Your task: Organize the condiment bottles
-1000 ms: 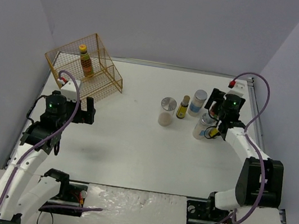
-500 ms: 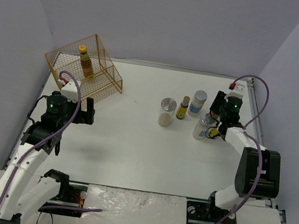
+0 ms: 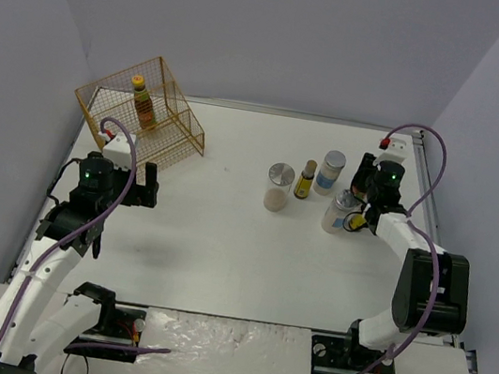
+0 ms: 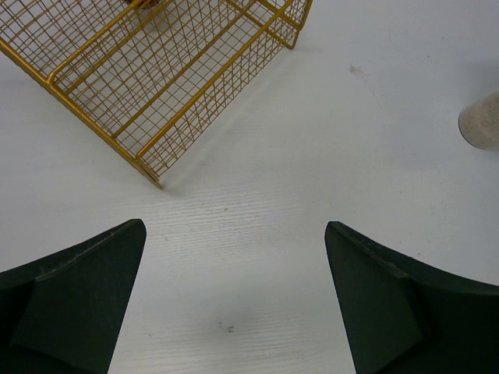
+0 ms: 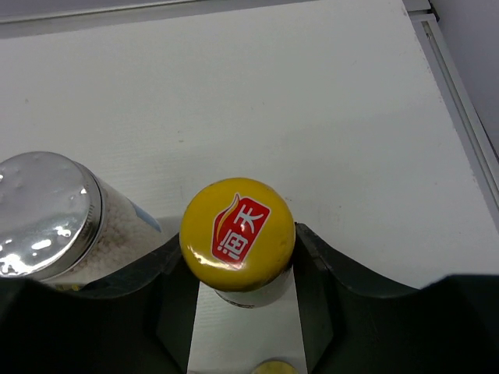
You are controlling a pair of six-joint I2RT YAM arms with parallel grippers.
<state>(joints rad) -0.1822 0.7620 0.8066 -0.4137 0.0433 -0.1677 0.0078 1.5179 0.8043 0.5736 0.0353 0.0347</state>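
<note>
Right wrist: right claw [image 5: 240, 261] pinches round, glossy yellow-capped bottle [image 5: 237, 232]; left claw [image 4: 234, 234] gapes wide, empty.

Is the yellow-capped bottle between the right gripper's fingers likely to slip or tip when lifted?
The yellow-capped bottle probably won't slip: the right gripper pinches below its wider cap. Held that high, its body might swing slightly.
</note>
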